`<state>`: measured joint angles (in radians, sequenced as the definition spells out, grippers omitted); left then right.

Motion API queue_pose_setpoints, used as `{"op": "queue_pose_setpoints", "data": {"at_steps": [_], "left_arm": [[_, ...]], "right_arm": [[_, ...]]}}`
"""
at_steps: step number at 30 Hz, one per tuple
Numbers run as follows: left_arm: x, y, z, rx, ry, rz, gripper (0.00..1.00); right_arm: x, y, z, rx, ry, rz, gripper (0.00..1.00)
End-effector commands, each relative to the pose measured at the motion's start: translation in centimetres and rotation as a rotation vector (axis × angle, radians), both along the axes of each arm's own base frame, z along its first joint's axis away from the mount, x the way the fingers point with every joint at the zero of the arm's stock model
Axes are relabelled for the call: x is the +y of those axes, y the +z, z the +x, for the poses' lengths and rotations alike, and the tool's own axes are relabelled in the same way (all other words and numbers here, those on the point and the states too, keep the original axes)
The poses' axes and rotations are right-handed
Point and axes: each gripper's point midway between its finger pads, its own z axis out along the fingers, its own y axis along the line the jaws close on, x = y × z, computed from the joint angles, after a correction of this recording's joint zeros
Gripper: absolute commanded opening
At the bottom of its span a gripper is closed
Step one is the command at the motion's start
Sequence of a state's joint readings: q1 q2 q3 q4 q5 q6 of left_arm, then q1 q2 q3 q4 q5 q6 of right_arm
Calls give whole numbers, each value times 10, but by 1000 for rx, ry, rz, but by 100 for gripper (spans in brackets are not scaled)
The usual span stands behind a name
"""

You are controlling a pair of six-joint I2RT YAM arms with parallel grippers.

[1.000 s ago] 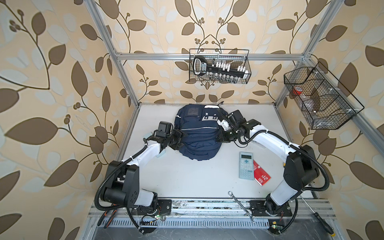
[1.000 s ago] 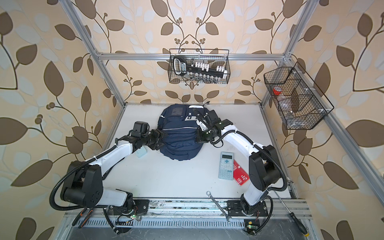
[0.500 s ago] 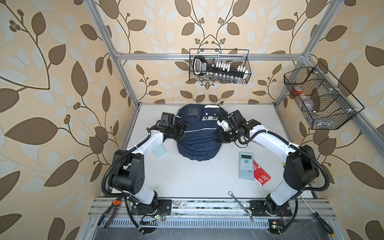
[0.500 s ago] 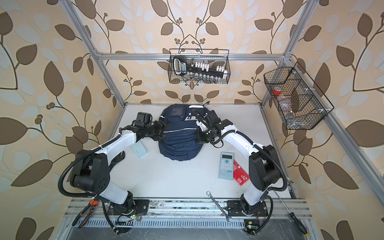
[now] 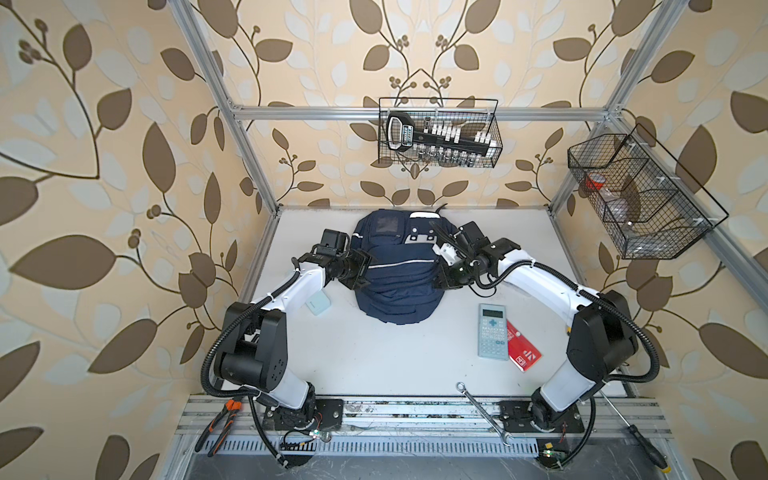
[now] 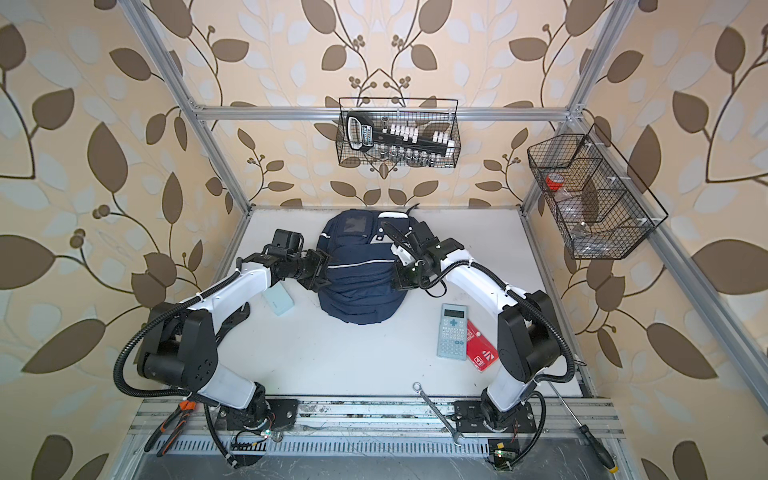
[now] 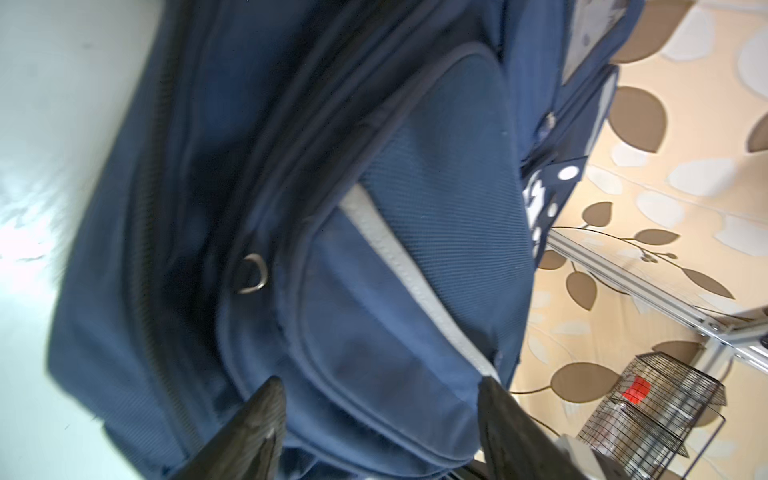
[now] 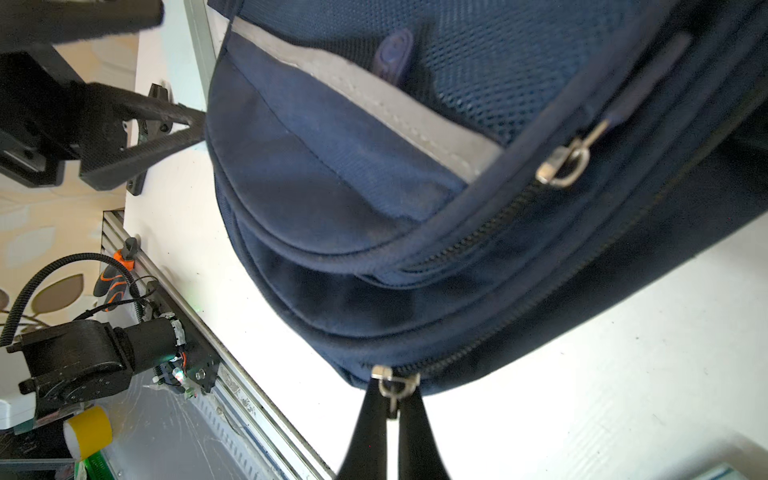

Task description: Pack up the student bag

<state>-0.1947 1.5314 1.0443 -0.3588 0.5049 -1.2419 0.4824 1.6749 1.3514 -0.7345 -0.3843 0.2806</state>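
Though soft and saggy, treat student bag [image 5: 395,274] [image 6: 357,282], upper centre in both top views, as probably light but floppy; pull by zip tab [image 8: 395,386], pinched in closed right gripper [image 8: 392,401]; brace side between left gripper [image 7: 378,390] jaws, spread wide, empty

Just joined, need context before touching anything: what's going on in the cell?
Two arms are working on the student bag, which lies on the table. The right pincer is shut on a zipper pull at the bag's edge. The left pincer is open, its jaws either side of the bag's front pocket on the opposite side. The calculator, red packet and pale blue box lie on the table, outside the bag.
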Motion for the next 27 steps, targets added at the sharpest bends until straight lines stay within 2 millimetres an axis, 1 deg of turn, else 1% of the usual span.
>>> {"op": "queue_pose_setpoints", "data": {"at_steps": [1, 3, 5, 7, 9, 11, 13, 15, 18, 20, 22, 23, 24, 27], "left_arm": [[7, 5, -16, 33, 13, 21, 73], [7, -3, -13, 44, 27, 10, 72], [2, -7, -1, 34, 39, -16, 67], [-2, -1, 15, 0, 45, -36, 64], [-2, 8, 32, -44, 53, -25, 60], [-2, 14, 44, -67, 53, -10, 56], [-5, 13, 52, -76, 48, -20, 51], [-8, 10, 57, -78, 40, -30, 46], [-15, 5, 63, -81, 32, -60, 35], [-18, 6, 65, -93, 37, -85, 20], [-18, 14, 69, -127, 44, -94, 10], [-18, 19, 70, -144, 44, -97, 2], [-19, 24, 72, -166, 41, -101, 0], [-24, 41, 72, -225, 50, -121, 0]], "right_arm": [[4, 20, -1, -26, 30, 12, 0], [5, 22, -1, -31, 30, 18, 0], [6, 23, -2, -30, 36, 20, 0], [6, 22, -3, -28, 38, 16, 0], [6, 21, -5, -24, 43, 12, 0], [6, 19, -6, -21, 49, 5, 0], [6, 19, -6, -23, 52, 0, 0], [6, 19, -6, -22, 56, -4, 0], [6, 19, -6, -22, 58, -6, 0], [6, 18, -6, -21, 60, -13, 0], [6, 16, -7, -18, 63, -26, 0], [6, 14, -7, -18, 65, -37, 0], [7, 11, -9, -15, 72, -50, 0], [15, 6, -17, -14, 111, -108, 0]]}}
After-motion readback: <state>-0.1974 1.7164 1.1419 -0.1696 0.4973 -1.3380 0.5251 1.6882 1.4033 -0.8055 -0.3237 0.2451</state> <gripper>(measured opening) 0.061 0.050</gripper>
